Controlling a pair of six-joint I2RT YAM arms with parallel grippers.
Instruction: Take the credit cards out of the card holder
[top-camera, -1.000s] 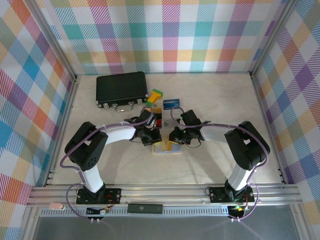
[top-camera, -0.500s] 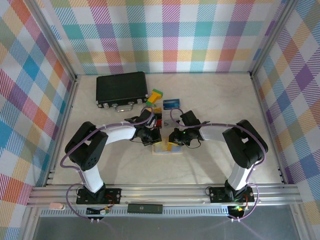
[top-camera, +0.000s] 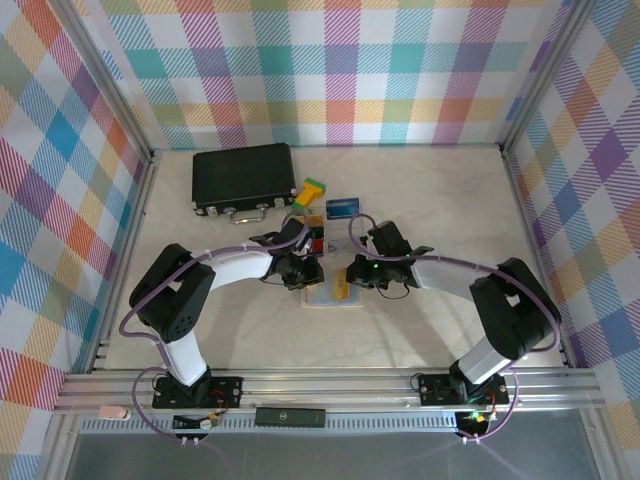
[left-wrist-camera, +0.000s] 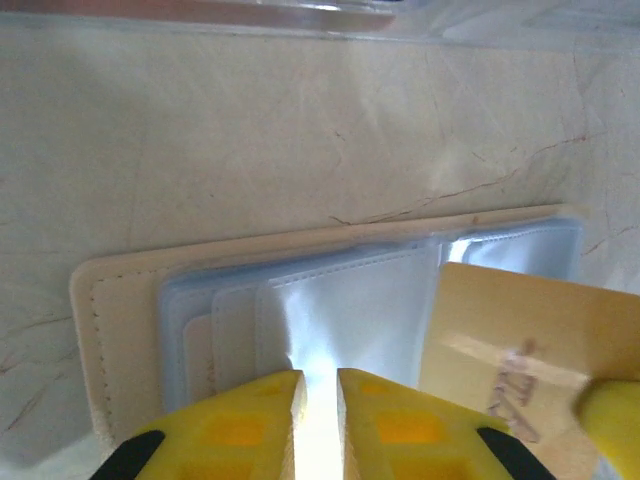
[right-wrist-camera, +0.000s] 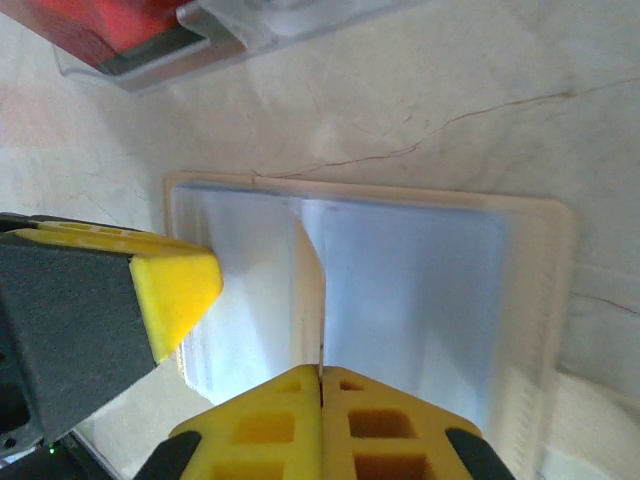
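Note:
The card holder (top-camera: 322, 296) lies open on the table between both grippers, its pale blue pockets (left-wrist-camera: 350, 300) on a tan backing. My left gripper (left-wrist-camera: 318, 378) is slightly open over a translucent pocket leaf at the holder's near edge; it also shows from above (top-camera: 305, 272). My right gripper (right-wrist-camera: 321, 372) is shut on the yellowish-tan card (left-wrist-camera: 520, 340), which stands on edge (right-wrist-camera: 318, 290) partly out of a pocket (right-wrist-camera: 420, 300). From above the right gripper (top-camera: 352, 277) sits at the holder's right side. A blue card (top-camera: 342, 207) lies farther back. Red and black cards (top-camera: 316, 240) lie just behind the holder.
A large black case (top-camera: 243, 177) with clasps lies at the back left. A green and yellow block (top-camera: 310, 192) sits beside it. A clear tray edge with a red card (right-wrist-camera: 110, 25) is close behind the holder. The cage walls surround the table.
My right gripper has shifted slightly right with the tan card, and its elbow has swung out to the right. The left arm has stayed put.

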